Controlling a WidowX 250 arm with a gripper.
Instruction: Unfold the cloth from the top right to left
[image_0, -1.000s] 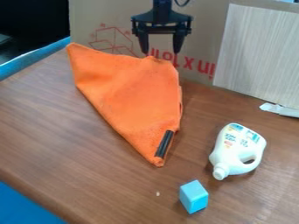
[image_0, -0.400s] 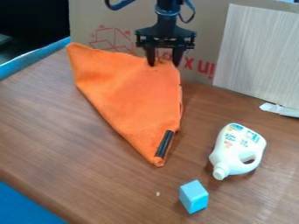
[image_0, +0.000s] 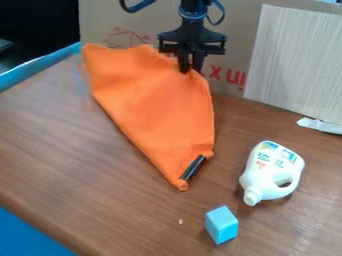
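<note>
The black gripper (image_0: 190, 69) hangs at the top centre, its two fingers close together on the top right edge of the orange cloth. That cloth (image_0: 150, 102) lies folded on the brown table, wide at the back and narrowing to a point at the front. A short black strip shows on it near this front tip. The cloth's upper edge stands a little raised around the fingers.
A white bottle (image_0: 271, 171) lies right of the cloth, with a light blue block (image_0: 221, 225) in front of it. Behind stand a cardboard panel (image_0: 230, 45) and a pale striped board (image_0: 300, 62). A white object (image_0: 320, 125) lies at the right edge.
The gripper has come down and slightly right, and its fingers have closed on the cloth. The cloth's upper edge has risen and its right side has shifted right.
</note>
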